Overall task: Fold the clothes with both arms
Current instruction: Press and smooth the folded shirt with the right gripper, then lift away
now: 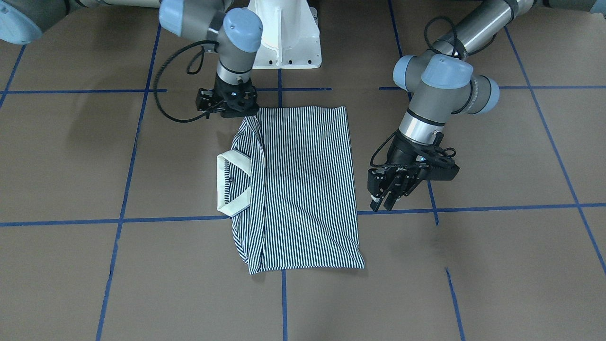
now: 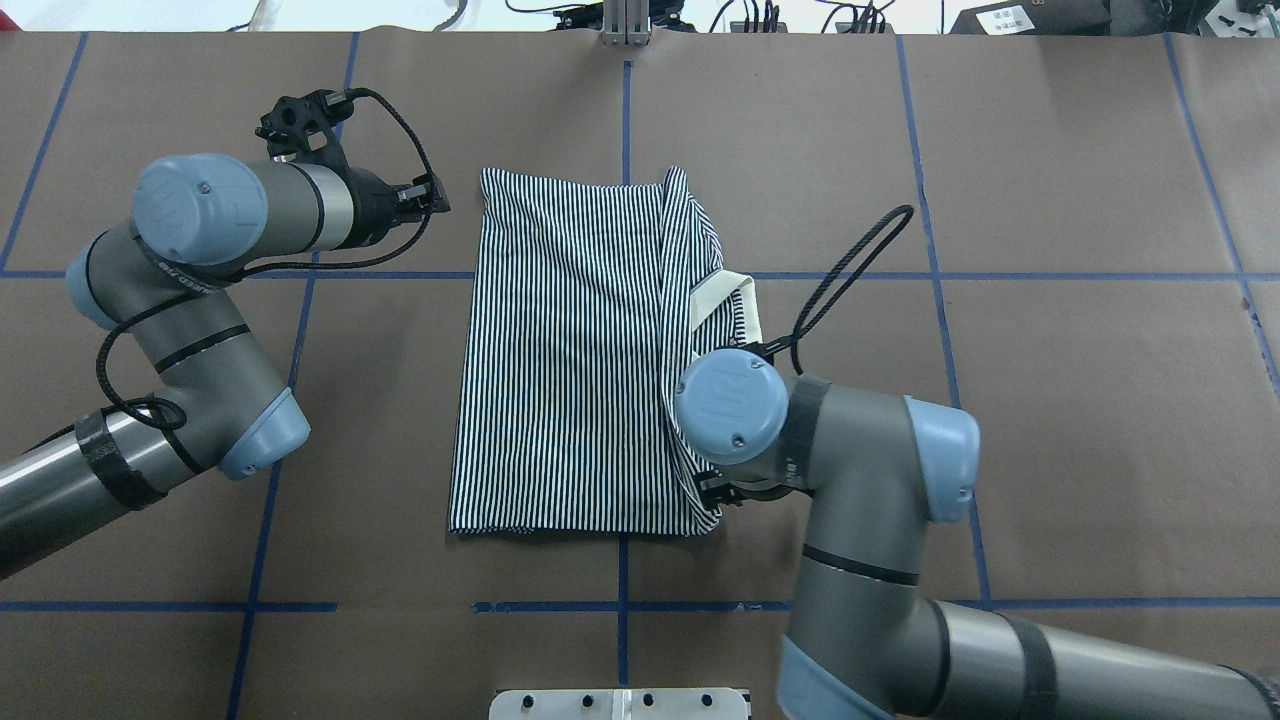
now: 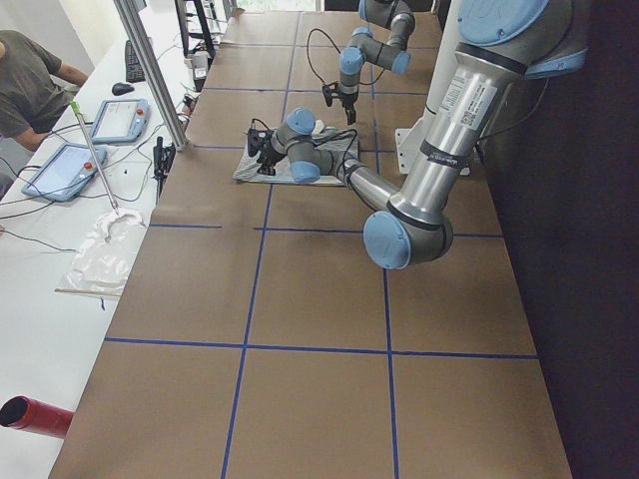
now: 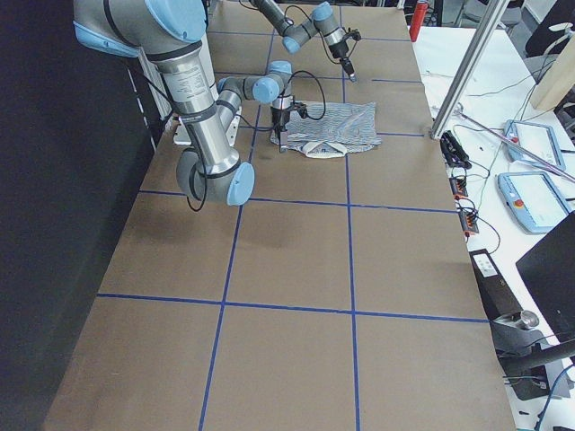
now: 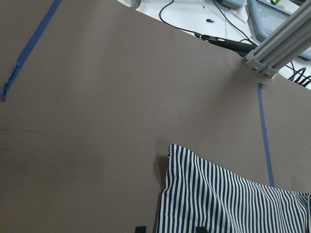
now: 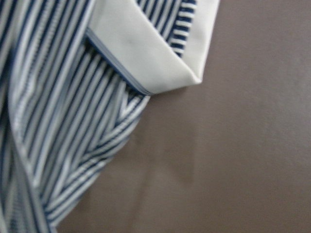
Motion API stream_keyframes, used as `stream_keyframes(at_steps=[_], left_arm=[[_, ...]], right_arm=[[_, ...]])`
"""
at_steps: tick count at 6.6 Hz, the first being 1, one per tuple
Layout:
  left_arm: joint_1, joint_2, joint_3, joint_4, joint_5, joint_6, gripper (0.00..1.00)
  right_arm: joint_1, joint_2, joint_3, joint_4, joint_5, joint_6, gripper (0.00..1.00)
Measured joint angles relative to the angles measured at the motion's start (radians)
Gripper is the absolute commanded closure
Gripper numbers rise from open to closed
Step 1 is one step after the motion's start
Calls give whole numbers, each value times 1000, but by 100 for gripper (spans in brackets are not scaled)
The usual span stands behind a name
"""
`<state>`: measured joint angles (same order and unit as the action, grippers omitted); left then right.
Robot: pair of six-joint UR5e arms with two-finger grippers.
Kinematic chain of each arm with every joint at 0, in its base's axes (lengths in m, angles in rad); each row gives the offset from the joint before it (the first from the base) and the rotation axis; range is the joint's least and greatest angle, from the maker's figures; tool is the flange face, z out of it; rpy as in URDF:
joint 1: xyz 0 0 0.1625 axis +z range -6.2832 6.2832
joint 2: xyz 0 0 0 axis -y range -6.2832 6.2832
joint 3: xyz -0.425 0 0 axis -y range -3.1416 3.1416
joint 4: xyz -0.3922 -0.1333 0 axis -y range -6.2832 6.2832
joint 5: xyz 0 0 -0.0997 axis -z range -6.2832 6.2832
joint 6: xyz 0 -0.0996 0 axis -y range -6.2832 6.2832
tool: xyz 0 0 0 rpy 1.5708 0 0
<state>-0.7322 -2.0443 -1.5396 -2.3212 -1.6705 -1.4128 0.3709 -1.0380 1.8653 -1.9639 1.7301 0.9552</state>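
The striped polo shirt (image 1: 303, 189) lies folded flat mid-table, its white collar (image 1: 222, 182) sticking out on my right side; it also shows in the overhead view (image 2: 560, 360). My left gripper (image 1: 381, 206) hovers off the shirt's left edge, open and empty. In the overhead view it (image 2: 440, 195) is by the far left corner. Its wrist view shows that corner (image 5: 194, 179) just ahead of the spread fingertips (image 5: 141, 229). My right gripper (image 1: 232, 106) points down at the shirt's near right corner (image 2: 700, 515). Its fingers are hidden, so I cannot tell whether it grips. Its wrist view shows collar (image 6: 146, 53) and striped cloth (image 6: 58, 121) close up.
The brown table (image 2: 1050, 400) carries blue tape grid lines (image 2: 620, 600). My white pedestal base (image 1: 289, 38) stands at the near edge behind the shirt. An aluminium post (image 5: 277, 43) and cables are past the far edge. A person (image 3: 30, 80) sits at a side table with tablets.
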Motion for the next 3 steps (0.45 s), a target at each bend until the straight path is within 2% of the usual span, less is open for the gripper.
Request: stream_keyframes(at_steps=[1, 3], left_arm=[[0, 0, -5, 2, -3, -1, 55], [-1, 0, -12, 5, -5, -1, 55]], right_arm=[[7, -71, 51, -1, -5, -23, 0], [25, -34, 61, 2, -9, -26, 0]])
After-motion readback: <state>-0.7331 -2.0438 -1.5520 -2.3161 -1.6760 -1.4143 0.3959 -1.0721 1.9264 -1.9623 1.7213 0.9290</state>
